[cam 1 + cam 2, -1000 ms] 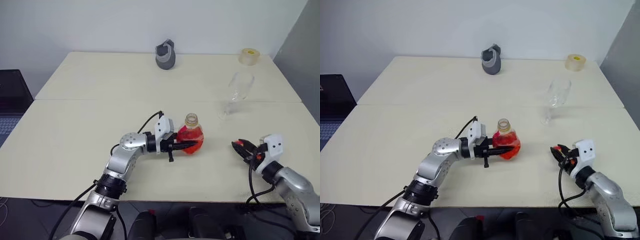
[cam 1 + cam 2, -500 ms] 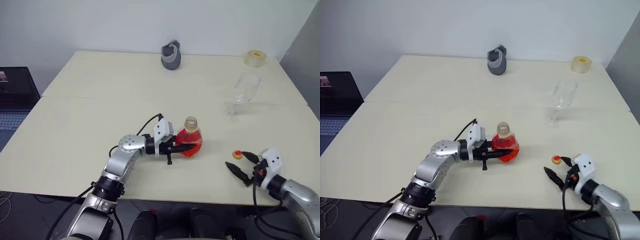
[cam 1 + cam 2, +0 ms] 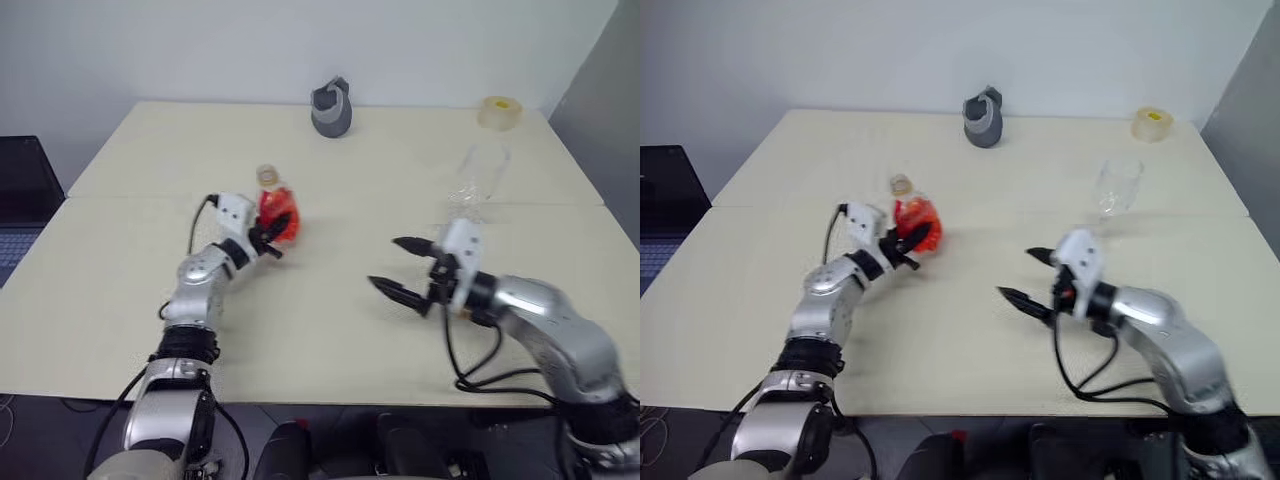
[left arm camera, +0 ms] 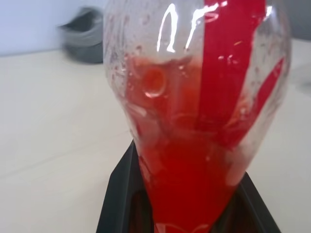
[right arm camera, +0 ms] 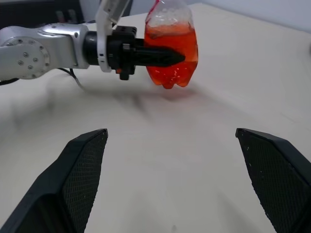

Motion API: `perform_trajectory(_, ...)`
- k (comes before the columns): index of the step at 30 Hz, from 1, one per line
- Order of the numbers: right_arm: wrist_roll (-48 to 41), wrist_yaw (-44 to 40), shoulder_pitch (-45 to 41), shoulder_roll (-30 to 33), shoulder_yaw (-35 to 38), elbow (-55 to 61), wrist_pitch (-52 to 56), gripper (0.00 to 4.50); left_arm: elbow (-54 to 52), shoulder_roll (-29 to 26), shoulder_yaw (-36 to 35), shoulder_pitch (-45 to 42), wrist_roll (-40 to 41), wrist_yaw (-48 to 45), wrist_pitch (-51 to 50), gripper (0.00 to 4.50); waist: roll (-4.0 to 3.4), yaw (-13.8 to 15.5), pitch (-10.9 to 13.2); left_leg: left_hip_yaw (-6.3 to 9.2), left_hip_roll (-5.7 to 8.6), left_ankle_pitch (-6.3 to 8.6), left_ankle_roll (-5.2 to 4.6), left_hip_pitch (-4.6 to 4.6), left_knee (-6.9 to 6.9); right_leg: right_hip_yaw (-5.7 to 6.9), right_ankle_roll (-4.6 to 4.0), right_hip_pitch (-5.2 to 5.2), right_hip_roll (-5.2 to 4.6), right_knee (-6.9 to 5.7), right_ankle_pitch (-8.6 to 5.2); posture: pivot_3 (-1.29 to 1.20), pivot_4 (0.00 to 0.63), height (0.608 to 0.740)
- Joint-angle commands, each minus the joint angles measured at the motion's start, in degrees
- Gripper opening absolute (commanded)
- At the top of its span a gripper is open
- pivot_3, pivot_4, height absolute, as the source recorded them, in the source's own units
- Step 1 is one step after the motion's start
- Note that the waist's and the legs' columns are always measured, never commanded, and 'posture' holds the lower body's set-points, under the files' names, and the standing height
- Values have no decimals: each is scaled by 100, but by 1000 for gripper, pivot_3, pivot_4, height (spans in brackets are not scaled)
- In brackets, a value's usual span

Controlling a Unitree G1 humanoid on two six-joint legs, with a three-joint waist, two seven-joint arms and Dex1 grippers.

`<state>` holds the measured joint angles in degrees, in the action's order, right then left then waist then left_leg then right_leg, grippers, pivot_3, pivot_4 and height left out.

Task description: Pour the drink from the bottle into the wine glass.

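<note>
Red drink (image 4: 184, 194) fills the lower half of the bottle (image 3: 275, 212), which the left gripper (image 3: 270, 238) clamps upright just above the table (image 3: 120, 280). Well apart to its right, the right gripper (image 3: 398, 268) hangs with fingers spread wide and empty, the wine glass (image 3: 1116, 188) standing beyond it.

You're looking at a pale cream surface (image 3: 330, 320) made of two tabletops pushed together, with a seam (image 3: 350, 200) running across where they meet. Behind it stands a plain white wall (image 3: 250, 45), evenly lit with no hard glare. At your right a grey panel (image 3: 600, 70) comes in at an angle beside the far corner. At your left, past the edge, sits a dark laptop (image 3: 20, 195), its keyboard just showing. Below the near edge the floor (image 3: 330, 440) is dark.
</note>
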<state>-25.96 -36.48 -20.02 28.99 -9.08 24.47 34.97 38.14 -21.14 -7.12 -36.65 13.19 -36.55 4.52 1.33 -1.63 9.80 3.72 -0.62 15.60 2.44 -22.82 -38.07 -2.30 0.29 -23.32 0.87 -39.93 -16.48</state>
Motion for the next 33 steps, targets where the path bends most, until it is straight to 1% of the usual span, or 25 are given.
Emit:
perform_trajectory(1,287,-4,-506,-310,-363,-307,-190,4500,513,-125,-241,-351,-95,287,564,742,5,37,1,8,8,0,0,-5,-5,0,3,1,-9,4,1,0,150,740)
perform_trajectory(3,444,-21,-760,-495,-548,-524,-252,4500,870,-176,-312,-460,-158,468,745,742,9,64,4,18,22,0,-1,-9,-17,3,18,3,-23,8,9,0,150,740)
perform_trajectory(6,602,-127,-926,-599,-688,-697,-336,4500,1274,-207,-441,-592,-129,619,853,742,11,86,3,20,34,0,-1,-13,-34,10,30,6,-37,11,15,0,150,740)
perform_trajectory(13,567,-370,-861,-552,-619,-402,-243,4500,1816,-250,-557,-628,-157,775,1066,742,11,38,3,29,26,0,-2,-9,-34,11,30,7,-33,0,16,0,150,740)
perform_trajectory(14,542,-361,-833,-551,-582,-325,-209,4500,1818,-241,-565,-592,-162,784,1068,1480,10,25,2,32,24,0,-2,-9,-34,11,29,7,-30,-1,17,0,150,740)
perform_trajectory(15,517,-348,-803,-546,-543,-247,-176,4500,1769,-217,-578,-546,-139,756,1052,1757,10,13,2,35,23,0,-2,-9,-34,10,29,7,-29,-2,17,0,150,740)
perform_trajectory(20,368,-331,-609,-423,-329,211,49,4500,1322,-131,-560,-238,-110,750,1016,3435,10,-5,2,36,20,0,-2,-8,-30,9,29,8,-26,-1,16,0,150,740)
perform_trajectory(23,287,-306,-516,-290,-206,479,189,4500,937,-72,-593,5,-37,777,909,4340,10,-8,2,36,19,0,-2,-7,-25,7,29,7,-26,0,16,0,150,740)
perform_trajectory(24,250,-294,-492,-258,-160,569,248,4500,783,-53,-618,87,2,802,858,4461,10,-7,2,37,19,0,-2,-8,-25,9,29,7,-26,0,16,0,150,740)
perform_trajectory(28,158,-167,-280,-98,88,972,453,4500,-273,-29,-748,665,166,1038,504,4461,10,-8,2,39,17,0,-2,-10,-25,8,29,7,-26,2,16,0,150,740)
perform_trajectory(33,237,341,382,-80,556,1243,474,4500,-2618,-14,-875,2060,524,1280,-372,4461,14,-8,-1,34,14,0,-1,-4,-13,-2,29,9,-28,6,16,0,150,740)
